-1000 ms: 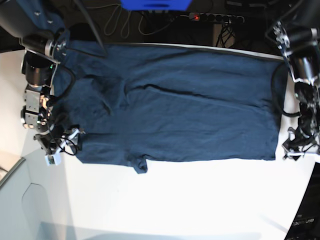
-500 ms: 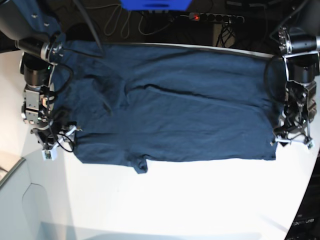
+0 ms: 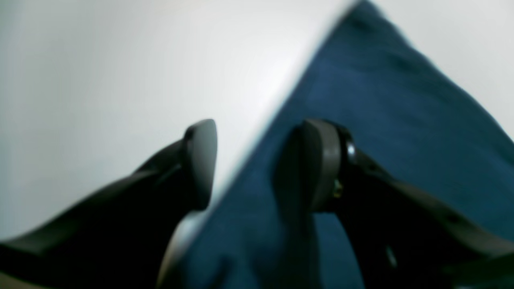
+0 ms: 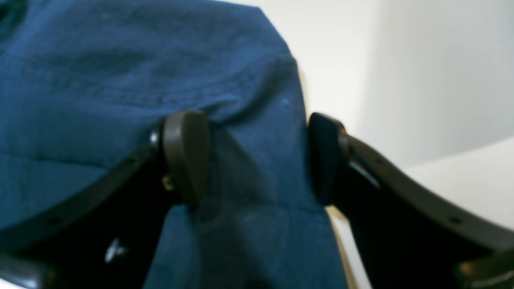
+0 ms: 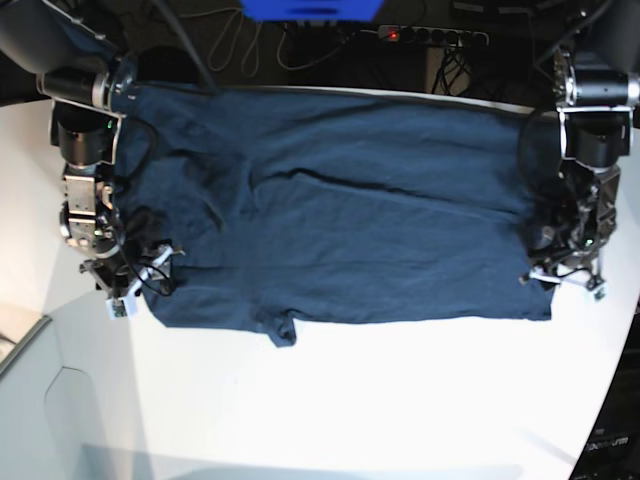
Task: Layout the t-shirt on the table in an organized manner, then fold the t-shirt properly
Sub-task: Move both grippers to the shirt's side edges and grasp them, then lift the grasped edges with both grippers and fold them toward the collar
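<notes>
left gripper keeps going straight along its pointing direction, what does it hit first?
Most likely the t-shirt edge: the left gripper is open and straddles the hem, one finger over fabric, the other over bare table. Both lie flat, so contact with them would be near-simultaneous; the blur hides the depth.

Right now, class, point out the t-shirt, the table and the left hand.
t-shirt [image 5: 350, 220]: base view, middle of the cloth.
table [image 5: 350, 400]: base view, bare near part.
left hand [image 3: 257, 164]: left wrist view, between fingertips.
</notes>
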You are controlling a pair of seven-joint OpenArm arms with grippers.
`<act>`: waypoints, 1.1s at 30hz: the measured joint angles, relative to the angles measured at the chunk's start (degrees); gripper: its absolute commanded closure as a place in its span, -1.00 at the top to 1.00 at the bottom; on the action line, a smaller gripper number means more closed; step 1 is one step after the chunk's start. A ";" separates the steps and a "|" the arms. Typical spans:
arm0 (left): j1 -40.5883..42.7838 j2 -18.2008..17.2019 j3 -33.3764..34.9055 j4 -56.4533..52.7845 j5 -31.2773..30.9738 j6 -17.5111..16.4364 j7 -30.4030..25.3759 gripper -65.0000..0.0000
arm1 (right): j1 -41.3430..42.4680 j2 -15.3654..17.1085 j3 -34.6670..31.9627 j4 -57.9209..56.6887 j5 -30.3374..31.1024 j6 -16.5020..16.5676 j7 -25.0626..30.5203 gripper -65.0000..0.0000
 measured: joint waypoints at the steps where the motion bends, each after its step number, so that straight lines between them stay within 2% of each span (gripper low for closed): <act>1: -0.02 0.22 0.11 0.17 -0.33 -0.04 0.07 0.00 | 0.00 0.00 0.00 0.00 0.02 0.02 0.11 0.20; 14: 0.17 0.09 0.61 1.49 -0.42 -0.15 1.03 -0.02 | -0.02 -0.09 0.00 0.00 0.00 0.02 0.09 0.19; 16: -0.17 0.07 0.61 -0.37 -0.39 -0.20 -0.33 -0.12 | -0.02 -0.15 -0.13 0.00 0.02 0.00 0.15 0.15; 23: -0.15 -0.24 0.57 -1.09 -0.20 -0.15 -0.61 -0.96 | 0.00 -0.50 -2.99 0.00 0.48 -0.02 0.35 -0.45; 28: -0.15 -0.20 0.17 -1.03 -0.76 -0.15 -0.33 -0.99 | 0.00 -0.66 -2.93 0.00 0.79 -0.02 0.33 -1.00; 31: 0.96 -0.07 0.15 3.50 -1.05 0.20 2.82 -0.99 | -0.02 -0.63 -2.95 0.17 0.92 0.00 0.26 -1.00; 33: 2.93 -0.04 0.24 8.50 -2.60 -0.13 2.47 -0.99 | -0.09 -0.68 -2.95 0.57 0.92 0.02 -0.02 -1.00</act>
